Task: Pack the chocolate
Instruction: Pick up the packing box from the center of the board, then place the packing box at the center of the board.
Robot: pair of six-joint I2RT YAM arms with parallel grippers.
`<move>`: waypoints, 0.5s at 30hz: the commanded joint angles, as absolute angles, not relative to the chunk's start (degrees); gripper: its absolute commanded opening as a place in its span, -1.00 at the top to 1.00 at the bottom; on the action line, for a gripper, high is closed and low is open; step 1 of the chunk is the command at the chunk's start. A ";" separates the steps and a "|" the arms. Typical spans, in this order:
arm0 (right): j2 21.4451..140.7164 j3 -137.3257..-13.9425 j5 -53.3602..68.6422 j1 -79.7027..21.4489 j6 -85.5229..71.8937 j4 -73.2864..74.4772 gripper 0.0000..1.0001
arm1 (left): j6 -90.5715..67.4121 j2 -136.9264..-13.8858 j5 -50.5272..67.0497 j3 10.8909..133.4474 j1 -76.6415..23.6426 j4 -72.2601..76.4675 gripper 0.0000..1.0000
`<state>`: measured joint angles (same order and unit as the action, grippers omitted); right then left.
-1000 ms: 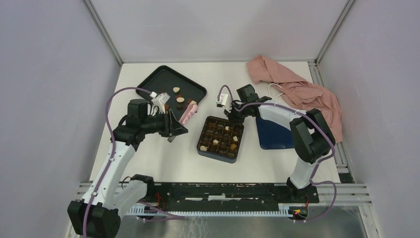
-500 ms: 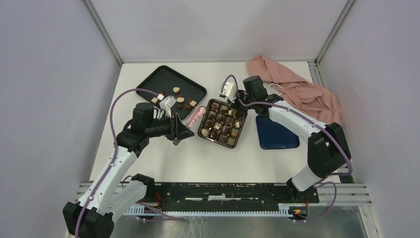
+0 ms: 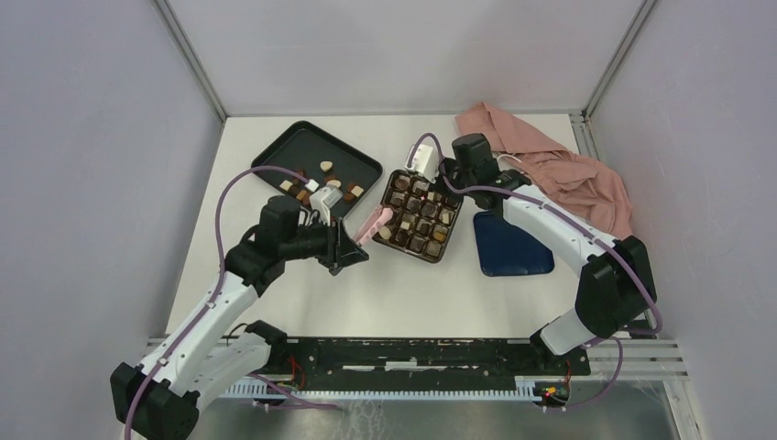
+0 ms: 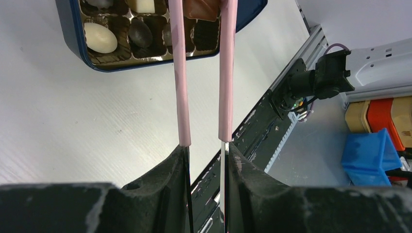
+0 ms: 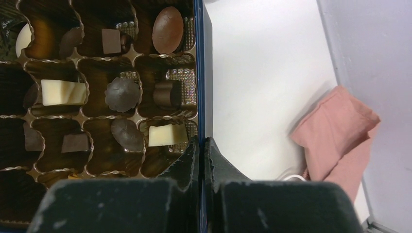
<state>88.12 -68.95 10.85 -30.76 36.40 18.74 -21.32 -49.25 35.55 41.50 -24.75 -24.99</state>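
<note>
Chocolate [image 5: 167,29] sits in the blue box [image 4: 73,34]; more lies on the black tray [image 3: 293,147]. The box has been lifted and tilted, with the right gripper [image 5: 201,145] clenched on its wall. The left gripper [image 4: 206,150], grasping pink tongs [image 4: 180,87], has reached the box with a brown piece between the tips.

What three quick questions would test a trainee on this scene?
1. True or false: the right hand pinches the rim of the box.
2. The left hand holds: A) a spoon, B) pink tongs, C) a brush?
3. Where do loose chocolates lie?
Key: 1 true; 2 B; 3 on the black tray.
</note>
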 commanded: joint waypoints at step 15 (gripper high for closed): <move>84.38 -79.02 10.90 -31.38 36.89 17.38 1.00 | -19.87 -50.57 34.10 42.87 -29.35 -19.85 0.96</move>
